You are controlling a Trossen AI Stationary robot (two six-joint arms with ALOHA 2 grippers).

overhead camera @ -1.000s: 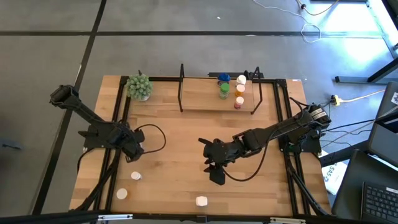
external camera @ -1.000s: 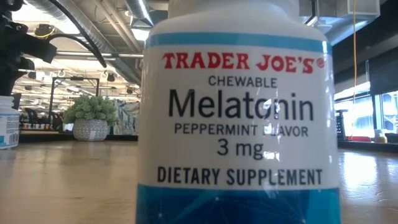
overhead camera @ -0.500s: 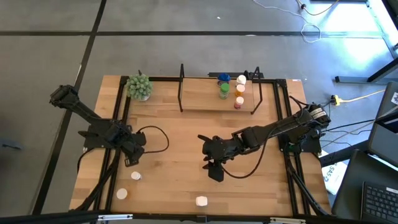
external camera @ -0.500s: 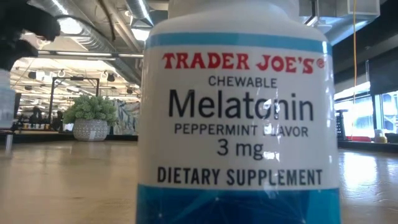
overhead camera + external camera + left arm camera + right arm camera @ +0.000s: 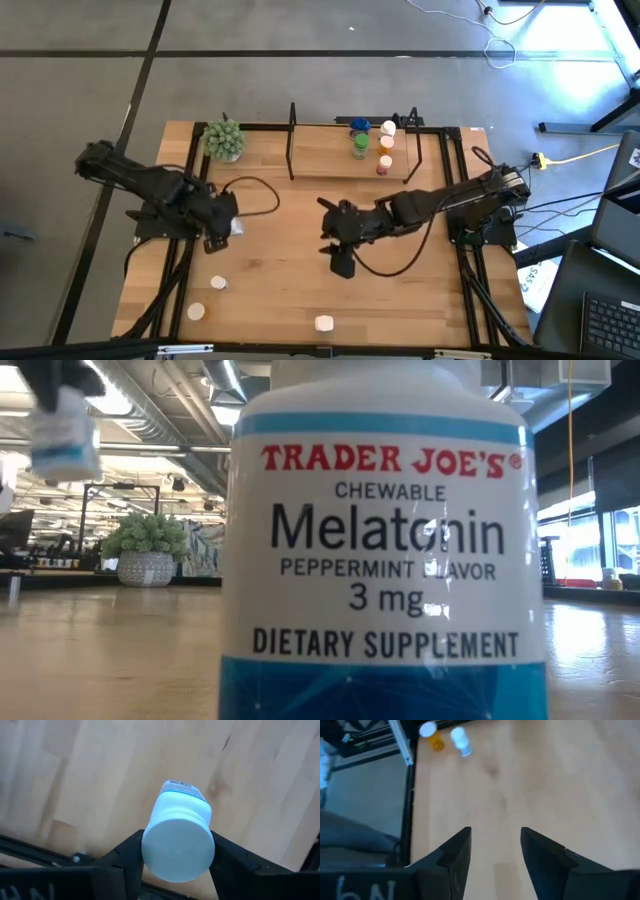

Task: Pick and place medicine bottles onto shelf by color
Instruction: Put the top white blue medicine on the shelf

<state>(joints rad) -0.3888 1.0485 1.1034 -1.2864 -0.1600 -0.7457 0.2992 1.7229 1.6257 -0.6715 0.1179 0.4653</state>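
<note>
High view: left gripper (image 5: 222, 226) at left of frame clamps a white bottle (image 5: 178, 838); right gripper (image 5: 341, 262), centre, fingers apart.

Another bottle, close to the low camera, reads "Trader Joe's Melatonin 3 mg".

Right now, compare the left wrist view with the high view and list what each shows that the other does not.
Only the left wrist view shows the left gripper shut on the small white bottle with a white cap, its barcode label visible, lifted off the wooden tabletop.

Only the high view shows the low light-wood shelf with black end frames carrying five bottles, three white-capped bottles loose near the table's front, the green spiky plant ball, and the right gripper mid-table.

Both show the left gripper, its bottle and the tabletop.
</note>
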